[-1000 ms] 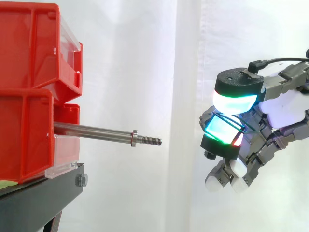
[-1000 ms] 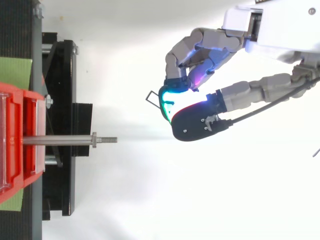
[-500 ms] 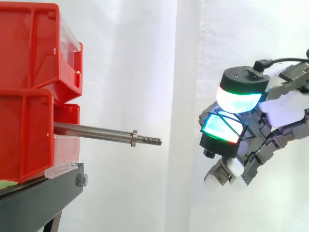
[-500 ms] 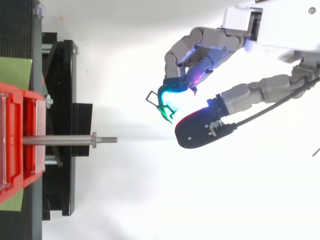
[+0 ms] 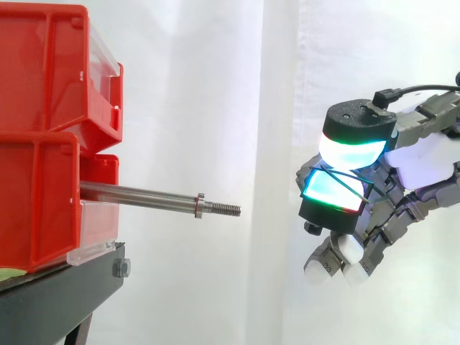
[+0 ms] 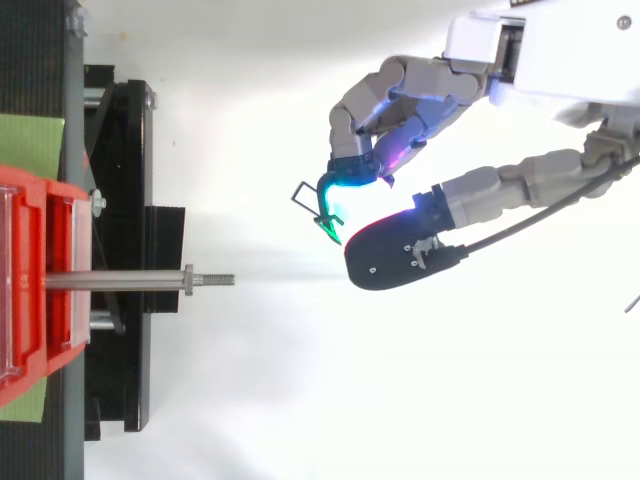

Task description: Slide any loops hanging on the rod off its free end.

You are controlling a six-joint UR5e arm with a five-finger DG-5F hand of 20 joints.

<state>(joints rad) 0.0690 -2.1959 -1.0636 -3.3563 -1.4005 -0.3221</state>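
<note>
hand (image 5: 422,162) pinches thin dark wire loop (image 5: 345,182) between glowing pads, well apart from the bare steel rod (image 5: 144,195) free end.

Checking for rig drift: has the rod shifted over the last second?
No. The rod still juts from the lower red bin, its threaded tip the same distance beyond the black stand in the side view.

White curtain (image 5: 215,108) — evenly lit

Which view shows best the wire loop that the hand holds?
The side view: the loop lies broadside across a glowing pad, pinched in the hand. The top view shows it as an open outline, one end sticking out beyond the hand.
</note>
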